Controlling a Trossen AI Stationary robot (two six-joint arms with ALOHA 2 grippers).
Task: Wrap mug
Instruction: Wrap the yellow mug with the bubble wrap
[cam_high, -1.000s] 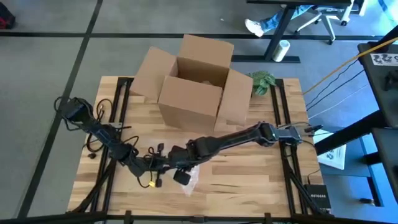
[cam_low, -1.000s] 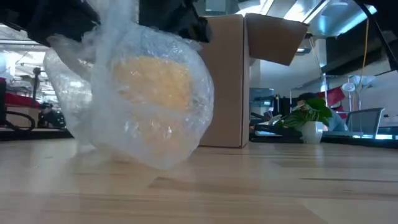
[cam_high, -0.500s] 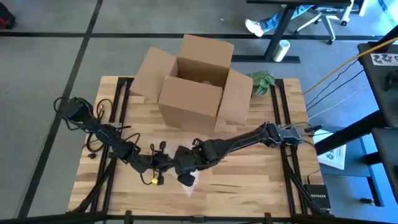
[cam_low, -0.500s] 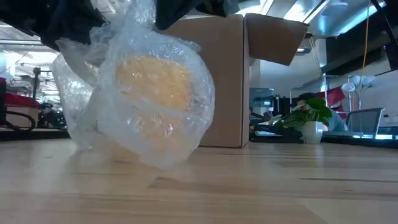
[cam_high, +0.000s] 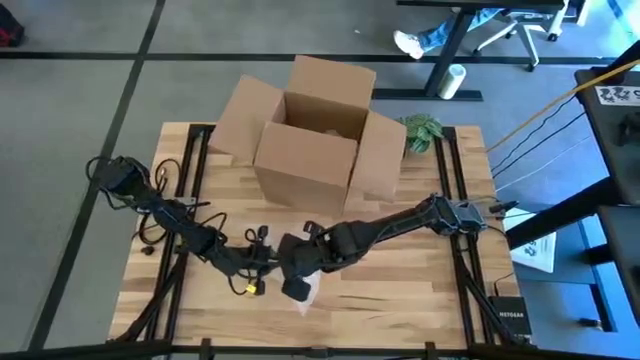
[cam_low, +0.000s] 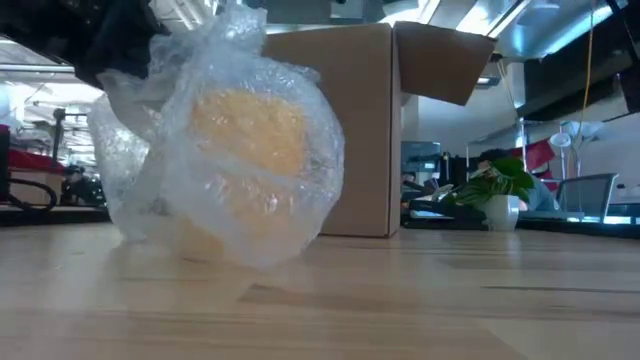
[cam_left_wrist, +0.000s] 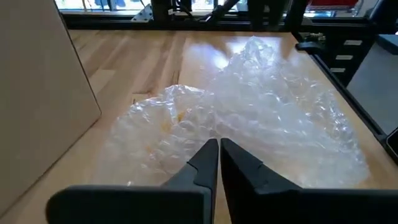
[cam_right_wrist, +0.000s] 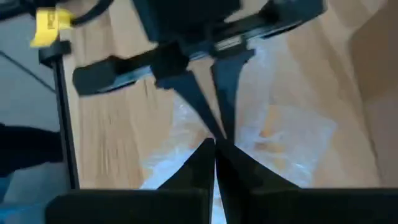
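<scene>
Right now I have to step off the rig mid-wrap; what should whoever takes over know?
Left gripper: shut on the bubble wrap, over the table's front middle.
Right gripper: shut but empty above the same wrap, fingertips meeting the left's.
Mug: yellow, already bundled inside the wrap, resting on the table in front of the open cardboard box.
Done: wrap is around the mug.
Left: gather the loose edges; I can't tell whether it is closed underneath.

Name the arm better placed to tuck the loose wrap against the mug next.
Probably the left. Its gripper sits shut at the bubble wrap beside the loose flap, while the right gripper hovers empty above the bundle.
</scene>
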